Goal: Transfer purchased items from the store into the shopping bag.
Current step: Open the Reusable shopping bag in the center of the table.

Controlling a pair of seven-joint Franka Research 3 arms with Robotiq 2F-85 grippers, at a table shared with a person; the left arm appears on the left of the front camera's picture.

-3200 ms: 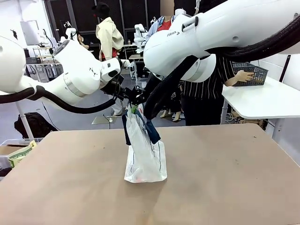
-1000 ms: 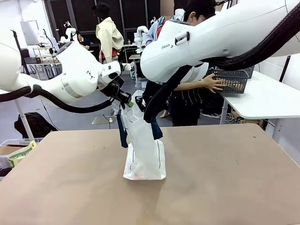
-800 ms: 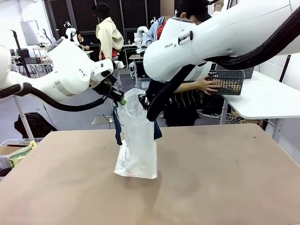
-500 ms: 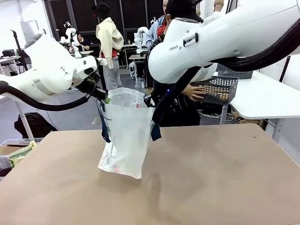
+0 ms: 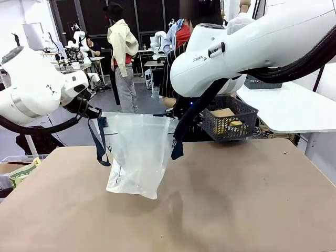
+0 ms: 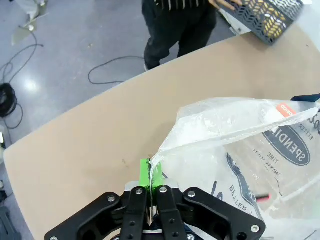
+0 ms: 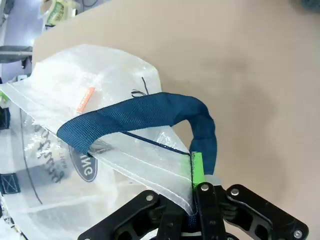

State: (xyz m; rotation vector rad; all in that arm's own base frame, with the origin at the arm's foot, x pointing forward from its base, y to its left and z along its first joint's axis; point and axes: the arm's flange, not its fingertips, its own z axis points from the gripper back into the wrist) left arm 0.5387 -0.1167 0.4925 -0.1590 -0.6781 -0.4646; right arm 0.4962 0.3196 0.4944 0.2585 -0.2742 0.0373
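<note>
**Pulled wide: bag mouth stretched between both grippers, basket arriving at far right**

Swung out toward the robot's left over the last second, left gripper (image 6: 151, 181), drawing the bag (image 5: 137, 152) rim along with it. Mouth now a broad slot rather than a narrow pinch. Brought over in the same span from the side table to the far edge of the main table (image 5: 252, 205): grey basket (image 5: 228, 123), carried by the person (image 6: 175, 22).

Left gripper clamped flat on the thin plastic rim, green pads pressed together with only the film between. Right gripper (image 7: 196, 176) likewise clamped, on the opposite rim at the root of a navy handle (image 7: 150, 116), which loops up and over beside it.

Bag hanging tilted from the two grips, lower corner at or just above the tabletop; impossible to say whether touching. Small red speck visible through the plastic in the left wrist view, too small to identify.

Yellowish items (image 5: 227, 113) lying inside the basket, not yet in the bag.

Key relation for the coming move: long axis of the mouth running left to right across the table, from one gripper to the other; basket beyond the right-hand end of that axis, near the right gripper and well apart from the left. Both grippers occupied holding the mouth, so probably a job for the person: bring items from the basket leftward, past the right gripper, then down into the opening.
</note>
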